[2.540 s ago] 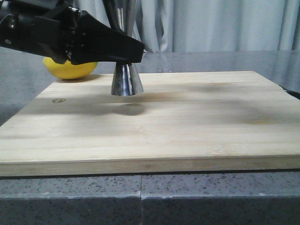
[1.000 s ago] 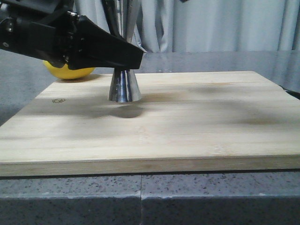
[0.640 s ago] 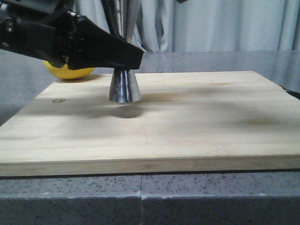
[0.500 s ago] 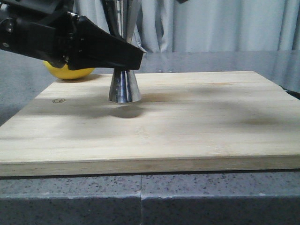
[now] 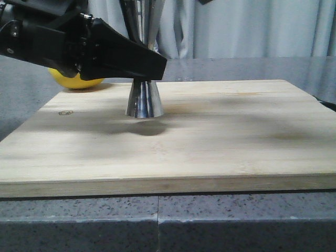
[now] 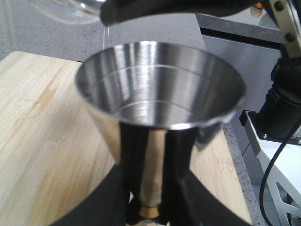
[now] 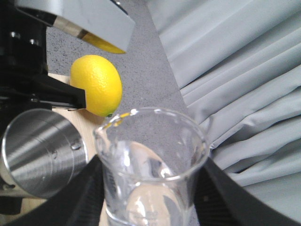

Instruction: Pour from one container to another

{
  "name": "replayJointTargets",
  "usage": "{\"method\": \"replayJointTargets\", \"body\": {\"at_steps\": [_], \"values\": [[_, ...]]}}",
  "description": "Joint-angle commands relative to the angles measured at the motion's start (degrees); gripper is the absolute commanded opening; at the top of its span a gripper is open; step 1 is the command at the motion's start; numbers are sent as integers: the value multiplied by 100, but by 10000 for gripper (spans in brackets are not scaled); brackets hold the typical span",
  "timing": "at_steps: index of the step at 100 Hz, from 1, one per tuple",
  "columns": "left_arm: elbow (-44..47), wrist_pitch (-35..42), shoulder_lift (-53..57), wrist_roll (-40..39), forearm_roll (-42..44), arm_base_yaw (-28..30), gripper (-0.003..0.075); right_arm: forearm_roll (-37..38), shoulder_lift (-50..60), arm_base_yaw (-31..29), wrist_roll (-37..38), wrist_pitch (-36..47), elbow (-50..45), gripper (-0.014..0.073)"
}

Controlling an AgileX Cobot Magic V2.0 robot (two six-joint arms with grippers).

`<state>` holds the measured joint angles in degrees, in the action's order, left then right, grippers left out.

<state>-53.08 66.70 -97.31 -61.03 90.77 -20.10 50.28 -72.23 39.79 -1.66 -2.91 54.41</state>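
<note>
Front view: your left gripper (image 5: 152, 65) comes in from the left, black fingers closed around the waist of the steel jigger (image 5: 144, 100). The jigger's lower cone stands upright on the wooden cutting board (image 5: 220, 142), toward the back left of it; whether the base touches the wood or hangs just above it is hard to tell from here (the shadow sits slightly in front of it). A lemon (image 5: 77, 80) sits behind the left gripper, on the board's back left corner. Grey curtains (image 5: 252, 26) fill the background. Your right gripper isn't readable in this view.

Left wrist view: you look down into the jigger's (image 6: 160, 94) upper cup, shiny inside with ring lines. The two black fingers (image 6: 128, 155) press on either side of the narrow gold-tinted waist, so the grip is tight on the jigger. The lip of the glass beaker (image 6: 70, 12) shows above the cup's rim, tilted, with a thin stream of liquid (image 6: 104, 37) falling from it at the rim.

Right wrist view: your right gripper (image 7: 150, 188) holds the beaker (image 7: 150, 155) between its dark fingers (image 7: 216, 188), clamped on both sides. The beaker's mouth is just beside the jigger's (image 7: 40, 150) open cup, with the lemon (image 7: 96, 84) beyond.
</note>
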Motion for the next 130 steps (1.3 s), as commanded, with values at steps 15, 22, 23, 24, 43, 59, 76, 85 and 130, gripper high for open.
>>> {"method": "replayJointTargets", "body": {"at_steps": [15,22,23,24,43,59,76,85,130], "values": [[-156,548,269,-34,-261,-51,-2,190,199,5,-28,216,222,142],[-156,537,269,-34,-261,-51,-2,235,199,5,-28,197,222,142],[-156,537,269,-34,-261,-51,-2,232,199,5,-28,186,222,142],[-156,527,269,-34,-261,-51,-2,237,199,5,-28,188,222,142],[-156,515,269,-34,-261,-51,-2,344,199,5,-28,174,222,142],[-156,515,269,-34,-261,-51,-2,410,199,5,-28,174,222,142],[-156,504,269,-34,-261,-51,-2,513,199,5,-28,163,222,142],[-156,504,269,-34,-261,-51,-2,553,199,5,-28,152,222,142],[-156,504,269,-34,-261,-51,-2,801,199,5,-28,152,222,142]]}}
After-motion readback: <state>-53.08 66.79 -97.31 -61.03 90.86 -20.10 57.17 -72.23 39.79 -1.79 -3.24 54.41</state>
